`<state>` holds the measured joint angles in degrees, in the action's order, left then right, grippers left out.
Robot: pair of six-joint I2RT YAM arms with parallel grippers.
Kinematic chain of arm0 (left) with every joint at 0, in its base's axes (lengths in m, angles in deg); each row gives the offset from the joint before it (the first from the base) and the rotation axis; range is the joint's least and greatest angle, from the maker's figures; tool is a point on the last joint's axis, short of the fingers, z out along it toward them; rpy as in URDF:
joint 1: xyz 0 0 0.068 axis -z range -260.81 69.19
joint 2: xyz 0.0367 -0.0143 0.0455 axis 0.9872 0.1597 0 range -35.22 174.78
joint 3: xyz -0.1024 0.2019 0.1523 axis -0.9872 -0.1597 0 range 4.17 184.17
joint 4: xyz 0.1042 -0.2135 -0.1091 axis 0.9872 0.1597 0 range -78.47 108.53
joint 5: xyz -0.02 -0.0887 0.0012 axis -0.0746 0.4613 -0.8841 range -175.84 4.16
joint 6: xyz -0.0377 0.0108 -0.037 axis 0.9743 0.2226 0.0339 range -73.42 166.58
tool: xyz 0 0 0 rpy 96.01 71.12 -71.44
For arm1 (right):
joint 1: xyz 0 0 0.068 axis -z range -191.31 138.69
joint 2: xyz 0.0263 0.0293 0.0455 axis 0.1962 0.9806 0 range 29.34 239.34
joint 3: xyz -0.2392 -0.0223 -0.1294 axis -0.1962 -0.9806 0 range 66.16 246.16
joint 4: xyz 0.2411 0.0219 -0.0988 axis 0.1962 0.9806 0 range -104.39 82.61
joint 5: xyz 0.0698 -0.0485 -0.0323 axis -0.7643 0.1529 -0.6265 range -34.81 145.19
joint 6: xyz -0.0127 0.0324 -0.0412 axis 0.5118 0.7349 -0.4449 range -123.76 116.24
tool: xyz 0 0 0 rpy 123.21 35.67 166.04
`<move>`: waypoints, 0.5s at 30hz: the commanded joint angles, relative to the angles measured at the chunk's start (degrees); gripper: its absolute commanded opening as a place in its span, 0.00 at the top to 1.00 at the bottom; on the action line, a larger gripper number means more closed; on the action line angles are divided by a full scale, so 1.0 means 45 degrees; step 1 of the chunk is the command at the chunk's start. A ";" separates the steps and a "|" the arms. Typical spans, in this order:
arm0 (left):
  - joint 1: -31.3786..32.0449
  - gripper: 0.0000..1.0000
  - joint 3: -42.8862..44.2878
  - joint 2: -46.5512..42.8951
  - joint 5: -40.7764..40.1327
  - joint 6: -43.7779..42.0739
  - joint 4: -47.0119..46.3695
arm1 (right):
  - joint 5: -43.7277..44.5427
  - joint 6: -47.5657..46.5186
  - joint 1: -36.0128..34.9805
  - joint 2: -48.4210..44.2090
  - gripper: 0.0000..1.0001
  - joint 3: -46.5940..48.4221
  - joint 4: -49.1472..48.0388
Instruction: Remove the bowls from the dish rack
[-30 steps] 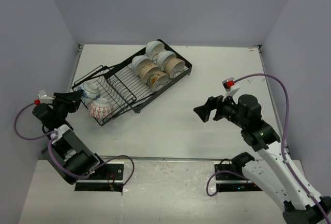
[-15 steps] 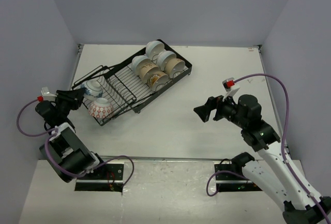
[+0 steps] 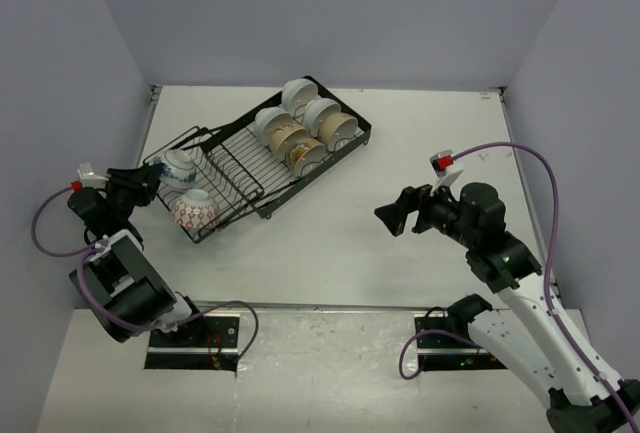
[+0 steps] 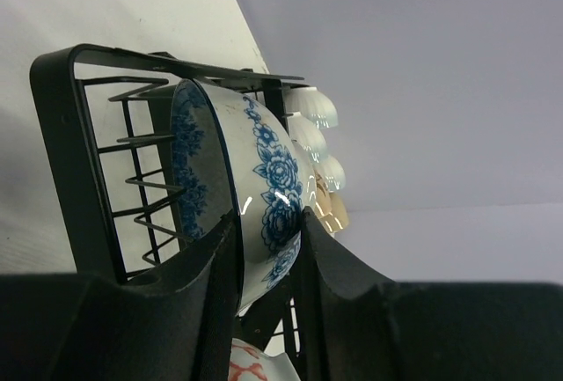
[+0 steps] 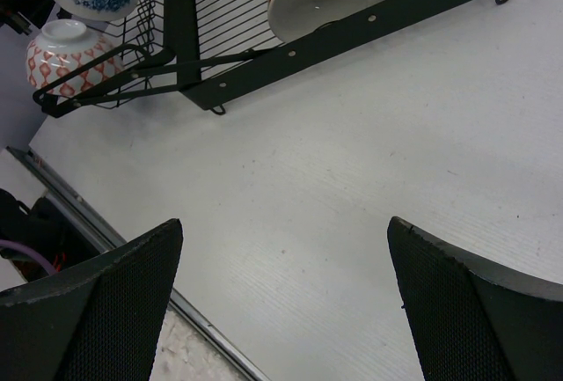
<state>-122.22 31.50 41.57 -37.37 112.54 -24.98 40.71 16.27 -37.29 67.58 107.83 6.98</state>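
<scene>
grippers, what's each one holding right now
Left gripper: closed on the rim of the blue-and-white bowl.
Right gripper: open, holding nothing.

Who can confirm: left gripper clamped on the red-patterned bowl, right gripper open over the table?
No: the left gripper clamps the blue-and-white bowl, not the red-patterned bowl; see the left wrist view. The right gripper is open over the table.

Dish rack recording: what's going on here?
The left hand is clamped across the rim of a blue-and-white floral ceramic bowl at the near-left end of the long black wire dish rack; the bowl sits among the tines. A round red-patterned ceramic bowl sits beside it, and several white and tan bowls fill the far end. The right hand hangs open and unladen over the white table.
</scene>
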 commanded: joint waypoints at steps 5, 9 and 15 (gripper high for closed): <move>0.0276 1.00 0.0293 0.0493 -0.0809 -0.0496 0.0438 | 0.0171 -0.0155 -0.0067 -0.0001 0.01 0.0056 -0.0490; 0.0548 1.00 0.0547 0.0629 -0.1024 -0.0341 0.0283 | 0.0171 -0.0096 -0.0067 -0.0157 0.01 -0.0158 -0.0626; 0.1290 1.00 0.0859 0.0884 -0.1356 -0.0086 -0.0109 | 0.0308 -0.0116 -0.0048 -0.0255 0.01 -0.0178 -0.0724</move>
<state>-118.02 34.21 43.85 -38.99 113.96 -26.97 41.04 16.29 -37.29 67.08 107.06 6.41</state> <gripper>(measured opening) 0.244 0.987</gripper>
